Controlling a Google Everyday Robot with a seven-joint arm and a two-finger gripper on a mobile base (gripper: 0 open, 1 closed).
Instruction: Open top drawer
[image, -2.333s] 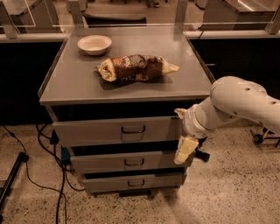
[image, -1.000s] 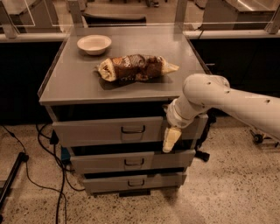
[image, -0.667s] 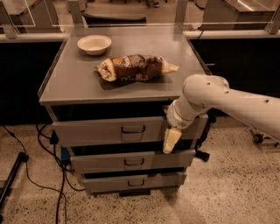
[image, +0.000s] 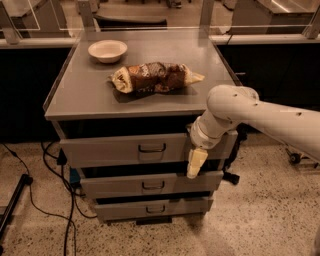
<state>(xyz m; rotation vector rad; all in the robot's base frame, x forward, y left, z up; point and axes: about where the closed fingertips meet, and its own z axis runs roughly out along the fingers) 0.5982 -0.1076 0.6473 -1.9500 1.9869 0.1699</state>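
Observation:
The top drawer is the widest grey metal front of the cabinet, with a small dark wire handle at its centre. It stands a little proud of the cabinet body. Two narrower drawers, the middle one and the bottom one, sit below it. My gripper hangs from the white arm in front of the top drawer's right part, right of the handle, its pale tip pointing down to the drawer's lower edge.
On the cabinet top lie a white bowl at the back left and a brown snack bag in the middle. Black cables trail on the speckled floor at left. Dark counters stand behind.
The arm has swung left from the cabinet's right edge to the front of the top drawer, nearer the handle. In the last second it has hardly moved. The drawers have not moved.

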